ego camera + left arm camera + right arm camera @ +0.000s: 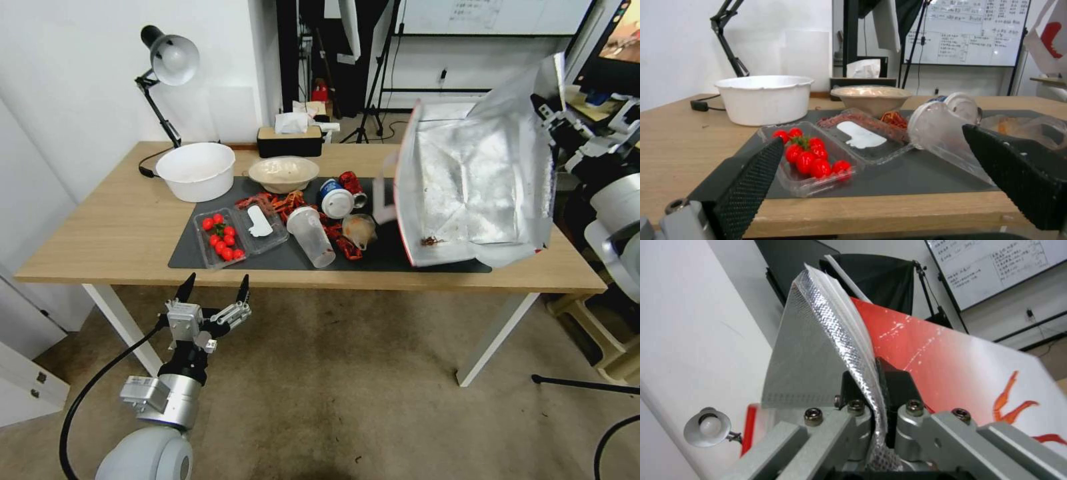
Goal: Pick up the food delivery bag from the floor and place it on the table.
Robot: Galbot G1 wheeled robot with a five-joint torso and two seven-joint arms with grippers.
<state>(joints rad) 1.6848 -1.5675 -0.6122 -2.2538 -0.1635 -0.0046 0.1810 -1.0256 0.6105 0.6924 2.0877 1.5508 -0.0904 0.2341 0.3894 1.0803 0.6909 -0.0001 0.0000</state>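
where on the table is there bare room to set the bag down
Bare wood lies left of the white bowl and the mat, and along the table front edge. The mat's middle is crowded with cups, tray and scraps. The right gripper holds the bag over the right end.

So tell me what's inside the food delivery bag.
The food delivery bag, pinched by the right gripper, shows crinkled silver foil lining and small reddish-brown scraps in one lower corner. Its folded wall hides the far right part.

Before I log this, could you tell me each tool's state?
Left tool: open, empty, below the table edge.
Right tool: shut on the food delivery bag.
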